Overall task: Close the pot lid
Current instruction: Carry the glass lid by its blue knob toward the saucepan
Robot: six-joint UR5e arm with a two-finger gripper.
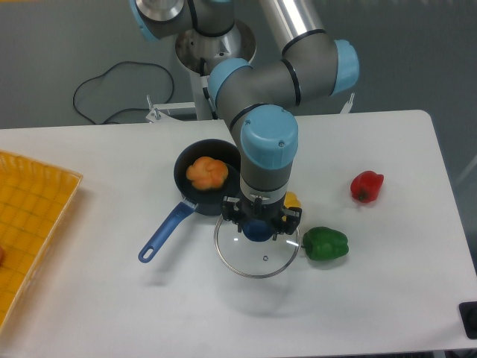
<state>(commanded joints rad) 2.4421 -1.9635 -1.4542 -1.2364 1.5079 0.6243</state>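
Observation:
The dark blue pot (186, 179) stands on the white table left of the arm, with its bright-blue handle (165, 232) pointing to the front left and an orange food item (207, 173) inside. The glass lid (257, 253) hangs just right of the pot, in front of it, well above the table. My gripper (258, 227) hangs straight over the lid with its fingers closed around the blue knob (258, 230).
A green pepper (325, 244) lies just right of the lid. A red pepper (367, 186) lies farther right. A yellow object (292, 199) peeks out behind the gripper. A yellow tray (30, 224) sits at the left edge. A black cable (112, 82) lies behind the table.

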